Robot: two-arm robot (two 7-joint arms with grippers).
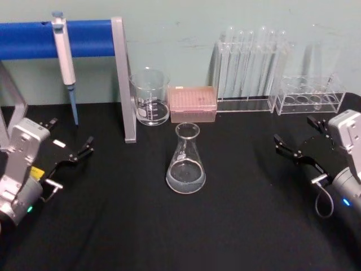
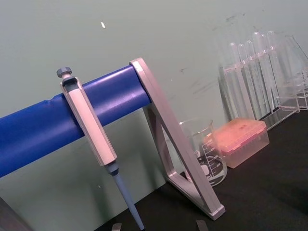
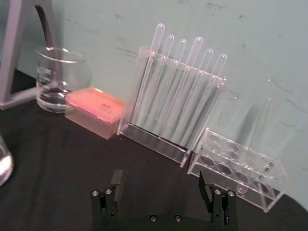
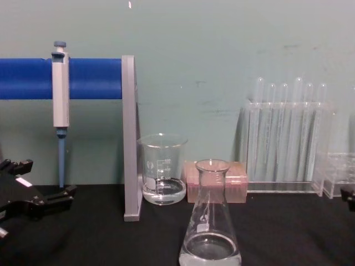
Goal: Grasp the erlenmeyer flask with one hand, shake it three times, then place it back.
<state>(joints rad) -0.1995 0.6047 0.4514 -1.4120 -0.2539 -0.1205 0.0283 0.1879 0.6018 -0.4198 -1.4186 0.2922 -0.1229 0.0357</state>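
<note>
My right gripper sits over the tabletop with its jaws spread wide and nothing between them. Its wrist camera shows bare black surface just ahead of it. To its left stands the erlenmeyer flask, upright, with a little clear liquid in its base. It is well apart from the gripper, with open tabletop all the way across.

Straight ahead of this gripper, against the wall, sits a low clear rack. Just left of that is a taller rack of test tubes. Those two bound my forward room.

My left gripper is also spread open and empty, on the flask's other side and about as far off. Ahead of it and to its right, the grey upright of the blue stand plants its foot on the tabletop. A pipette hangs from the bar ahead of the gripper.

Beyond the flask, near but not touching it, are a beaker and a pink box.
</note>
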